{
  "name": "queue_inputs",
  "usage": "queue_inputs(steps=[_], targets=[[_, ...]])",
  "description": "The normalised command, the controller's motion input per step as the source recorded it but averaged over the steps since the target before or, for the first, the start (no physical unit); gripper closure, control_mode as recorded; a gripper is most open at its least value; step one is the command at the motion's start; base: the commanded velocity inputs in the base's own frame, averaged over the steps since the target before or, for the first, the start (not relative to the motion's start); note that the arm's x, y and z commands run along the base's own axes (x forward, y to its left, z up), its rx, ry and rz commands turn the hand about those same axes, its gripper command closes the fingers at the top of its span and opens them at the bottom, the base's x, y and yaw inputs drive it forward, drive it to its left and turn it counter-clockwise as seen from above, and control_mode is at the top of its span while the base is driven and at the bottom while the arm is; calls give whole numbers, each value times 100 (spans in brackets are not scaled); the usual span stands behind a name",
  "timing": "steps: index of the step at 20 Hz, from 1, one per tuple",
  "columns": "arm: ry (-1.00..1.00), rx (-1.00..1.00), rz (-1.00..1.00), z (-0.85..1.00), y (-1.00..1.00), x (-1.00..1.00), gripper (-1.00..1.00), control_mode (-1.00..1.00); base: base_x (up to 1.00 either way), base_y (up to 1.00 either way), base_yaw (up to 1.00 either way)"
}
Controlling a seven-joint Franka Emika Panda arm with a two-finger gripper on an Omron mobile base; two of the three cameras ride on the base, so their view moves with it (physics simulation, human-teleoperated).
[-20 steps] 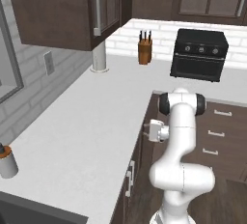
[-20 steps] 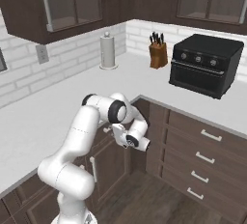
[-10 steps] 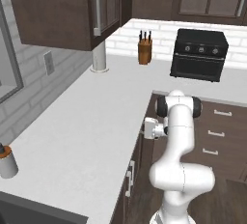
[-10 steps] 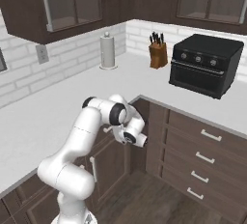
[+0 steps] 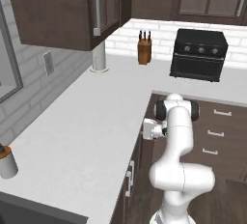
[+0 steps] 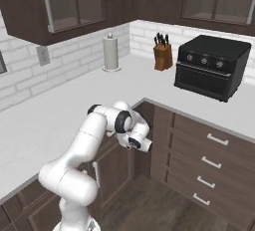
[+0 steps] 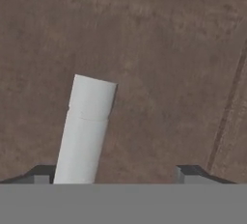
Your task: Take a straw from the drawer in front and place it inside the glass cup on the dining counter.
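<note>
- The silver bar handle (image 7: 84,131) is sitting just ahead of the gripper (image 7: 116,172), nearer its left fingertip, on the dark brown wooden drawer front (image 7: 159,49).
- The two dark fingertips are standing wide apart, clamping nothing.
- The drawer is looking shut from here; I judge opening it, fetching the straw and reaching the cup are all remaining.
</note>
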Motion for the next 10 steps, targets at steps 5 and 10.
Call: queue_inputs(steps=[5, 10], targets=[[0, 0, 0, -5, 35, 0, 100, -100, 0, 0, 0], [-1, 0, 0, 0, -1, -35, 100, -100, 0, 0, 0]])
